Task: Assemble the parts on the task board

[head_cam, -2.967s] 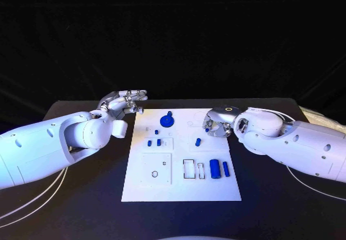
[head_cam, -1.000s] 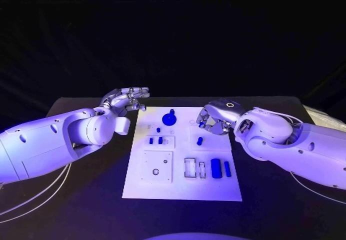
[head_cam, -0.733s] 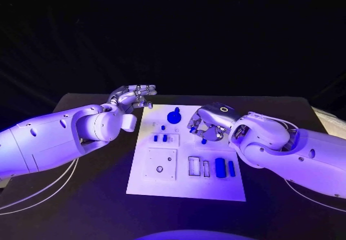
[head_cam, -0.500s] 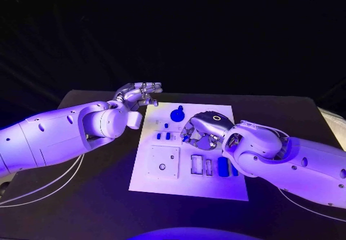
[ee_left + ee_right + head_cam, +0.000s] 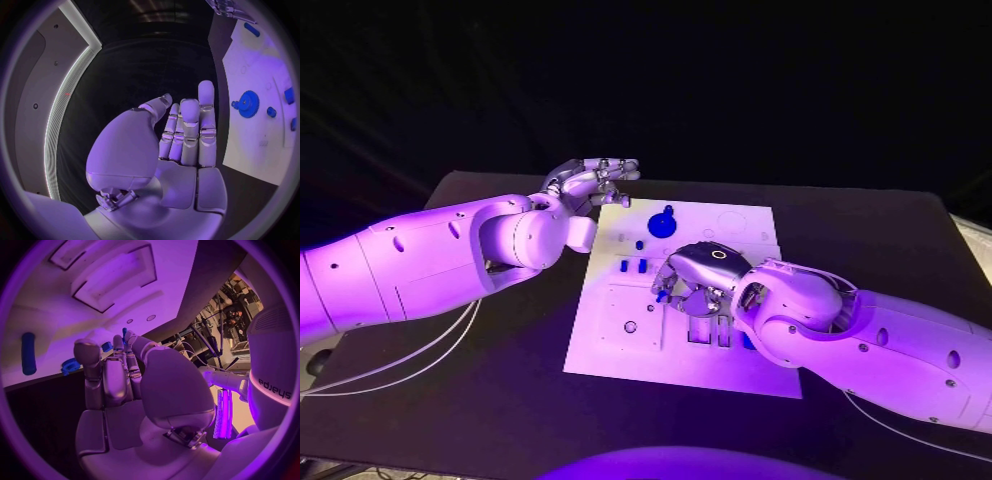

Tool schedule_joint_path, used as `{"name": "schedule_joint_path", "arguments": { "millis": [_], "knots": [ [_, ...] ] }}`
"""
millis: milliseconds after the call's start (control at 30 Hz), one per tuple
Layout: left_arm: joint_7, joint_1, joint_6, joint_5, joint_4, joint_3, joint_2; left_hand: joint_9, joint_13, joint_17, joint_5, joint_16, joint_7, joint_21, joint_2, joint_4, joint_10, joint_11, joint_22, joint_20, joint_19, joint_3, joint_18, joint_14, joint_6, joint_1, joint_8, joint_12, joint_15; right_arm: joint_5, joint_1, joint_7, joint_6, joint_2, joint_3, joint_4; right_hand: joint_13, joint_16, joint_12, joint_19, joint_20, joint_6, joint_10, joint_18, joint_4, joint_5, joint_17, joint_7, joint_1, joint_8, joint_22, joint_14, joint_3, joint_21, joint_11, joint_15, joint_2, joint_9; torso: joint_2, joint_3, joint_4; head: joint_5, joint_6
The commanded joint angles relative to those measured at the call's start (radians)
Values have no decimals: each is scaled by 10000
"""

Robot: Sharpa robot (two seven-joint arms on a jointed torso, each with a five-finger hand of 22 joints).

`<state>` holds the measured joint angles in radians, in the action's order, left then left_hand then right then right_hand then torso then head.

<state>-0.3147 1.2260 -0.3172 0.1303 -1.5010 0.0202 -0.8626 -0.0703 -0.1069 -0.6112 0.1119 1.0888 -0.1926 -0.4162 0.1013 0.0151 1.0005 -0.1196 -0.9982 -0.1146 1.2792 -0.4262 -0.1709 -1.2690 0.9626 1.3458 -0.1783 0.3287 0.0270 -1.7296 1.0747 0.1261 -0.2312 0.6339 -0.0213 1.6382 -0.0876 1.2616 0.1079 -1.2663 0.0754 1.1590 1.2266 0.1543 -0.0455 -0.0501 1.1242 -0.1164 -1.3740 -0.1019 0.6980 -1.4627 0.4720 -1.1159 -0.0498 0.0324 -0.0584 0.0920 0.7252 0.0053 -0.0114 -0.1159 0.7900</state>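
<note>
Right hand point(image 5: 692, 284) has come in over the middle of the task board point(image 5: 625, 362), fingers curled down among the parts; any grip is hidden, though its wrist view shows fingers together. Left hand point(image 5: 596, 181) hovers empty, fingers loosely apart, beside the gear point(image 5: 659, 224) at the board's far corner on the black table point(image 5: 473, 400).

Right hand point(image 5: 125, 390) over task board point(image 5: 75, 315)

head camera looking down, wrist cameras behind hands, all sharing task board point(image 5: 678, 300)
</note>
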Motion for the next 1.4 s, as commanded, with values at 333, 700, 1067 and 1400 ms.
{"name": "schedule_joint_path", "arguments": {
  "millis": [333, 700, 1067, 1400],
  "knots": [
    [-66, 4, 261, -20, -43, -6, 37, -3, 6, 7, -27, 29, -24, 68, -14, 15, -50, 0, 9, -66, -1, 65, -77, 26, -59, -58, -32, 53, 11, -177, -124, -149, 294, -211, -23, -172, 24, 22, -52, -10, 29, -14, 13, -76, -17, -55, -8, -65, 58, 29, -20, -458, 62, -18, -79, -71, 49, 14, -4, 0, 3, -133, 149],
    [-35, 4, 288, -74, -72, -6, 42, -5, 4, 25, -20, 34, -25, 76, -24, 3, -82, -1, 18, -70, -3, 76, -80, 41, -87, -42, -55, 87, 13, -356, -135, 65, 418, -334, -28, -186, 30, 19, -58, -6, 32, -18, 12, -74, -24, -57, -16, -72, 60, 33, -29, -456, 70, -15, -84, -74, 50, 14, -10, -3, -11, -205, 198],
    [-9, 4, 348, -172, -114, -6, 49, -5, 4, 25, -20, 34, -25, 76, -24, 3, -82, -1, 18, -70, -3, 76, -80, 41, -87, -42, -55, 87, 13, -674, -144, 300, 582, -449, -43, -238, 33, 21, -59, -4, 36, -13, 21, -71, -28, -57, -16, -77, 64, 33, -36, -454, 78, -13, -88, -75, 53, 16, -5, -6, -5, -211, 230],
    [32, 4, 392, -248, -142, -6, 30, -7, 3, 36, -13, 48, -28, 85, -43, -20, -128, -4, 29, -76, -4, 83, -84, 56, -123, -7, -88, 133, 14, -989, -154, 542, 847, -520, -50, -237, 37, 30, -58, -9, 39, -2, 35, -73, -30, -51, -7, -80, 77, 31, -20, -454, 79, -23, -91, -77, 51, 20, -13, 5, -30, -255, 226]
  ]
}}
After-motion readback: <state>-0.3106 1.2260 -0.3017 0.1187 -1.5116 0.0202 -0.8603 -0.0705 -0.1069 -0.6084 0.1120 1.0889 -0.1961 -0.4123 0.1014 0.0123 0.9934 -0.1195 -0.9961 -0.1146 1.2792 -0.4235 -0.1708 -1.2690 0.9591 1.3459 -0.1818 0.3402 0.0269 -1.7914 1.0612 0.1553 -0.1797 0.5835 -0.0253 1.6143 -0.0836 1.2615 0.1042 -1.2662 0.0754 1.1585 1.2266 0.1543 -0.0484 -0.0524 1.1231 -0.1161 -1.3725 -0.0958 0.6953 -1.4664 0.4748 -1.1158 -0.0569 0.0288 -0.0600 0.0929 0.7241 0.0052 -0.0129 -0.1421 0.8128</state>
